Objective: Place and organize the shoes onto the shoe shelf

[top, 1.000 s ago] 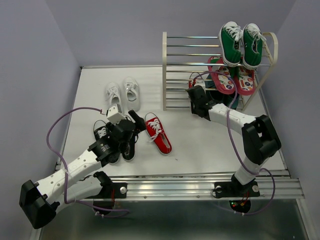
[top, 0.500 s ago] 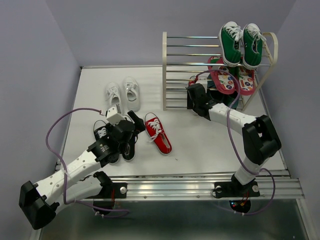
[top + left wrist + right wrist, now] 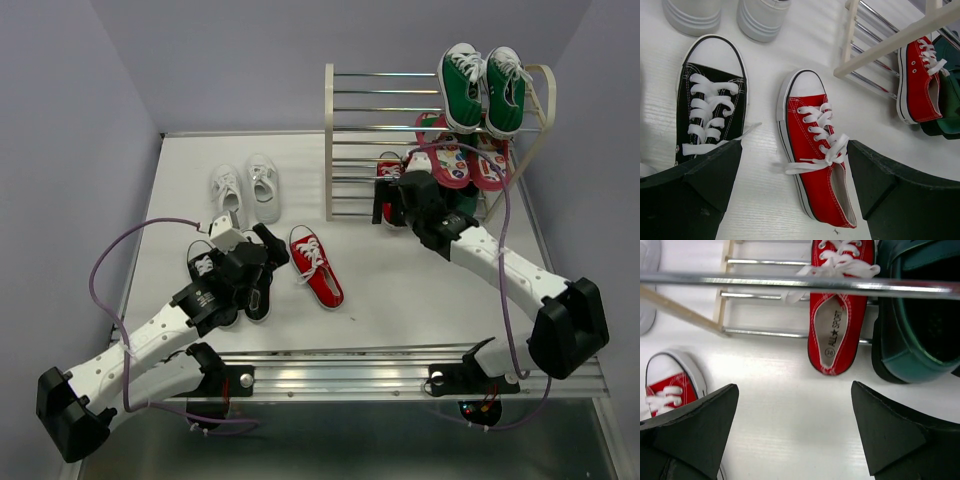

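Note:
One red shoe [image 3: 840, 305] lies toe-first on the lowest rods of the shoe shelf [image 3: 332, 140], its heel over the table. My right gripper [image 3: 795, 387] stands open just behind that heel, apart from it, nothing between its fingers; from above it [image 3: 398, 200] sits at the shelf's foot. The other red shoe [image 3: 815, 150] lies on the table in front of my open left gripper [image 3: 795, 145]. A black shoe [image 3: 710, 115] lies left of it. The black pair [image 3: 205, 265] is partly hidden by the left arm. The white pair [image 3: 245, 188] stands further back.
Green sneakers [image 3: 480, 90] sit on the shelf's top tier, pink flip-flops [image 3: 460, 160] on the tier below. A dark green shoe [image 3: 920, 325] lies right of the shelved red shoe. The left half of the shelf's upper tiers holds nothing.
My right gripper has opened, let go of the red shoe on the lowest tier and drawn back a little; its elbow swung out to the right. The left arm barely moved.

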`<state>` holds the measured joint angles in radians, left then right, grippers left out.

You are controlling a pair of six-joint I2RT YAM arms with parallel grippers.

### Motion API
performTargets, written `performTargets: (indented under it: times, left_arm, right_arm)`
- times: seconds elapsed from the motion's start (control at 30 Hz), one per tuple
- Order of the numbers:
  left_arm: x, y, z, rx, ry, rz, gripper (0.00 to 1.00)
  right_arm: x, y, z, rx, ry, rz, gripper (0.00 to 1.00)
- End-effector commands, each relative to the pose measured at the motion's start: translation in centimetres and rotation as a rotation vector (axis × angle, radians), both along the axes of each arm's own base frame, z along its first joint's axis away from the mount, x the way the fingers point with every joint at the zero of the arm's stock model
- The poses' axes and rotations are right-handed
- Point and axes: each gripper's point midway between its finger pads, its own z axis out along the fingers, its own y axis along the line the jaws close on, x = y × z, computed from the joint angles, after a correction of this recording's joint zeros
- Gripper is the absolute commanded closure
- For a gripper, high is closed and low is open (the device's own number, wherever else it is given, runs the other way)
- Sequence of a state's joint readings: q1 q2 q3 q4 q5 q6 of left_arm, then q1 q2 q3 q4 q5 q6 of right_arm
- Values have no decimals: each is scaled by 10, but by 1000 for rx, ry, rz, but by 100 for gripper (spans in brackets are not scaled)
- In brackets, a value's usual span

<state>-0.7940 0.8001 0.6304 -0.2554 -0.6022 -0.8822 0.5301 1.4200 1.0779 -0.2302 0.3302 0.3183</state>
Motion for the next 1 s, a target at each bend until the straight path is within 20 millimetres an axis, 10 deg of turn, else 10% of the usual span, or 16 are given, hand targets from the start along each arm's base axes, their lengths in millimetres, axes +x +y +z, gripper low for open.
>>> performTargets:
  times: [0.0, 0.27, 0.77, 0.97]
  left_arm:
    - [-3, 5, -4, -7, 9, 15, 1]
    - [-7, 7, -11, 0, 43, 19, 1]
    - [-12, 7, -22, -12, 75, 15, 1]
    - [-13, 7, -24, -9, 81, 15, 1]
  right_arm:
    - [-53, 36, -11, -21, 76, 229, 0]
    - [-169, 128, -40, -54, 186, 593, 0]
    - [-171, 161, -94, -156, 220, 547, 2]
    - [-156, 154, -104, -196, 197, 448, 24]
